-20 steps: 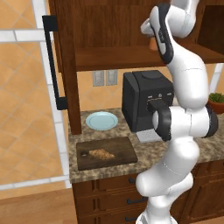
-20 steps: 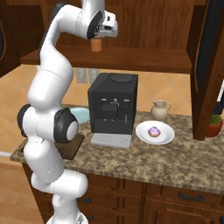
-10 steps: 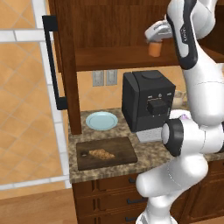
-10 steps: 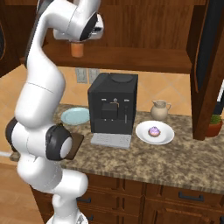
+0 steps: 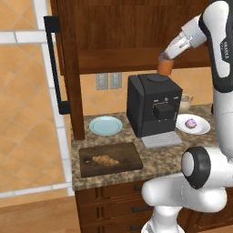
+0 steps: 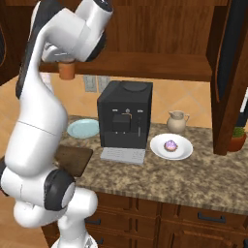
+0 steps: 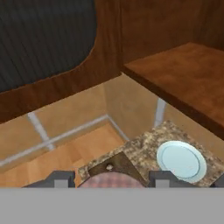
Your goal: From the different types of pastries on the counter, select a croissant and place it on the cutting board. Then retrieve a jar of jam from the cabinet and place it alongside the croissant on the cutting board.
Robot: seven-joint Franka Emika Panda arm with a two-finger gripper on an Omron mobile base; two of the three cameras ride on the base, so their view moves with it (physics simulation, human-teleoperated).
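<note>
Gripper [image 5: 164, 58] pinches the jam jar [image 5: 164, 67] by its lid in the air — rigid, light, likely slick glass — croissant [image 5: 105, 160] waiting on board [image 5: 132, 154].

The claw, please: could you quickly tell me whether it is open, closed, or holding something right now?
Claw: closed on the jar of jam, carried in the air.
</note>
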